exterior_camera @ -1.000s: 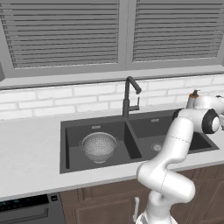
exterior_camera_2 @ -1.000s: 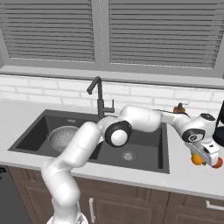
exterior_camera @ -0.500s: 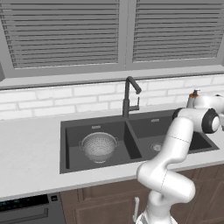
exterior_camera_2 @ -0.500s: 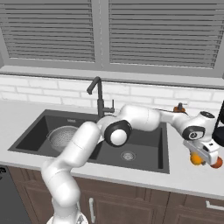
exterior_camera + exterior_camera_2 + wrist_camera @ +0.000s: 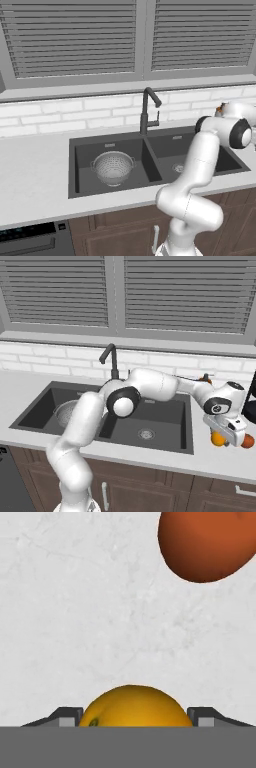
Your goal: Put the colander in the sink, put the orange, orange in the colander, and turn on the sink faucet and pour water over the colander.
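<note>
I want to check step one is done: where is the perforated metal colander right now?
The round silver-grey perforated metal colander sits in the left basin of the dark grey double-basin sink, left of the tall dark faucet in the left base view.

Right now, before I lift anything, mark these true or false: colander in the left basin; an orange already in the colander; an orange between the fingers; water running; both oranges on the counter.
1. The colander sits in the sink's left basin. True.
2. An orange lies in the colander. False: it holds nothing.
3. The gripper straddles the yellow-orange orange. True.
4. Water runs from the faucet. False: no stream.
5. The darker orange lies on the counter. True.
</note>
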Controlling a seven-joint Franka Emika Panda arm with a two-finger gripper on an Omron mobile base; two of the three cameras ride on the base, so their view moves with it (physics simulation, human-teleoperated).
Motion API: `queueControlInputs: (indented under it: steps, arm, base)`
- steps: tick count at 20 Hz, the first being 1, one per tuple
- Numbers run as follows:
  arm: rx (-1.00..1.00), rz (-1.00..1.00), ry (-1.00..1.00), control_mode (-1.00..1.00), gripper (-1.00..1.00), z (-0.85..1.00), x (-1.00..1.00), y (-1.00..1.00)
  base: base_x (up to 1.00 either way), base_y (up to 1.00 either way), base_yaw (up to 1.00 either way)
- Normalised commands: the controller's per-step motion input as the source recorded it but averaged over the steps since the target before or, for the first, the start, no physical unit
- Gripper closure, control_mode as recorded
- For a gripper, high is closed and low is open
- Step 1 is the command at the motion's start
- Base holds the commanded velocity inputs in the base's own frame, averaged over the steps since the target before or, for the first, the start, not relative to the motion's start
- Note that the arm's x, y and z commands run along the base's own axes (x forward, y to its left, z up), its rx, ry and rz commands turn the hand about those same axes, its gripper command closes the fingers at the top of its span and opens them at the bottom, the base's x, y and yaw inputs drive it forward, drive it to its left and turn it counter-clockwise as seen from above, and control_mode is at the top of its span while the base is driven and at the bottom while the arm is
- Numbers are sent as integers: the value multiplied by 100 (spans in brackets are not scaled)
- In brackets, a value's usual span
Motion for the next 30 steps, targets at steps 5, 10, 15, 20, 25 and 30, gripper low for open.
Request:
queueControlInputs:
  steps: [5, 10, 15, 20, 25, 30]
  arm:
    - [-8, 16, -4, -100, 100, 38, -35, 67]
    - [-12, 22, -3, -100, 100, 37, -31, 75]
    - [-13, 21, -9, -100, 100, 25, -23, 88]
    - [-10, 13, -6, -100, 100, 27, -5, 93]
    - [-4, 11, -1, -100, 100, 25, 0, 92]
    - [0, 10, 0, -100, 100, 19, -1, 89]
  base:
    - [0, 0, 0]
    - [0, 0, 0]
    - [0, 0, 0]
    - [0, 0, 0]
    - [0, 0, 0]
    - [0, 0, 0]
